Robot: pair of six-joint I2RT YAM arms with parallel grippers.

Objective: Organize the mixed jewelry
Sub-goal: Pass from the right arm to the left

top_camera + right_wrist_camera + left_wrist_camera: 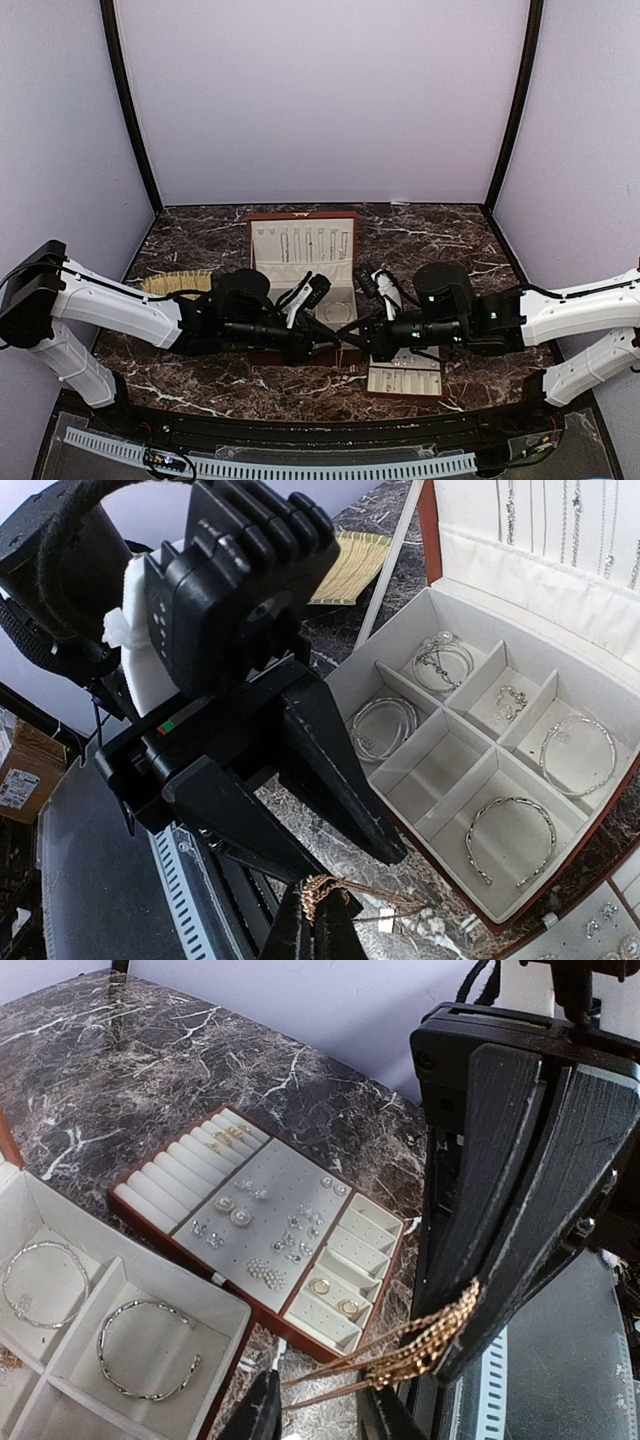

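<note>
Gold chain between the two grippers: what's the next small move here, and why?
Probably close the left gripper on the loose strands. The right gripper is shut on the bunched end of the gold chain, and its strands trail down between the left fingers, which stand apart. A second grip would likely let the arms draw the chain out straight.

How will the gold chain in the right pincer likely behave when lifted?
Probably floppy: the gold chain bunches at the right pincer and trails off in loose strands. Likely light, since thin links hang from a small pinch. It may tangle or snag, as several strands lie close together.
</note>
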